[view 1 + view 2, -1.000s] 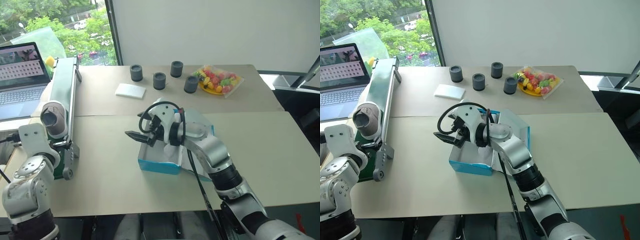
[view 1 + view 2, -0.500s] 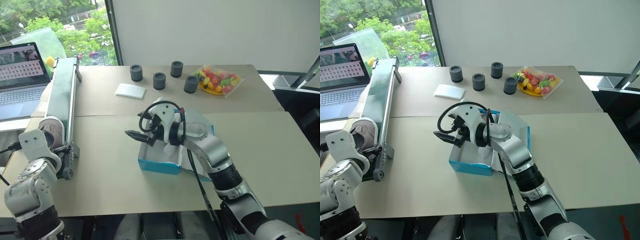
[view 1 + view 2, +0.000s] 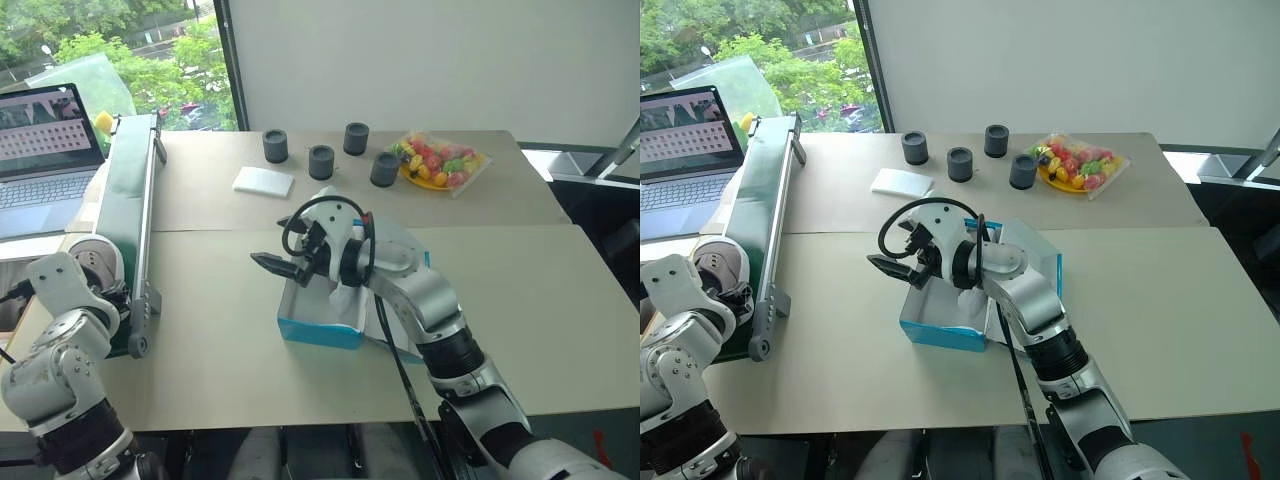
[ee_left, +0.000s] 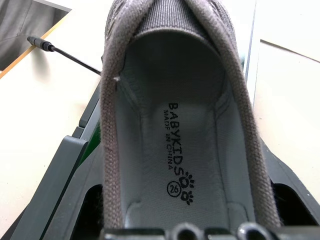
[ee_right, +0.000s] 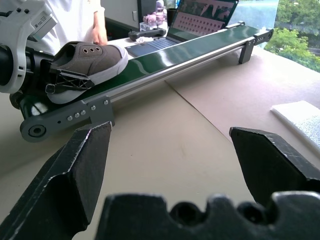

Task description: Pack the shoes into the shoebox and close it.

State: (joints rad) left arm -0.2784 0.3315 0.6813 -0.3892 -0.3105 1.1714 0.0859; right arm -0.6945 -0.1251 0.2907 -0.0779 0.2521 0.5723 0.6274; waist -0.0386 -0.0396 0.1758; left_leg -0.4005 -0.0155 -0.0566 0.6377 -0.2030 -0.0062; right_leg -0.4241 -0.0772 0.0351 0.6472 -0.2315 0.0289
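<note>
One pale grey shoe (image 5: 92, 57) with a white sole lies at the near end of the green conveyor (image 3: 125, 200). My left gripper (image 5: 72, 75) is shut on the shoe, a black finger (image 5: 62, 82) pressed along its side. The left wrist view looks straight into the shoe's (image 4: 175, 125) opening. The blue shoebox (image 3: 320, 333) stands open mid-table, white paper inside, its lid largely hidden behind my right arm. My right gripper (image 3: 272, 264) hovers open over the box's left edge, pointing toward the conveyor, nothing between its fingers.
A laptop (image 3: 40, 150) sits left of the conveyor. A flat white pad (image 3: 263, 181), several dark round cups (image 3: 321, 161) and a bag of coloured sweets (image 3: 437, 160) lie at the table's back. A person in white (image 5: 75, 15) stands behind the conveyor's near end.
My left gripper has closed around the shoe at the conveyor's near end. The right arm has kept still.
</note>
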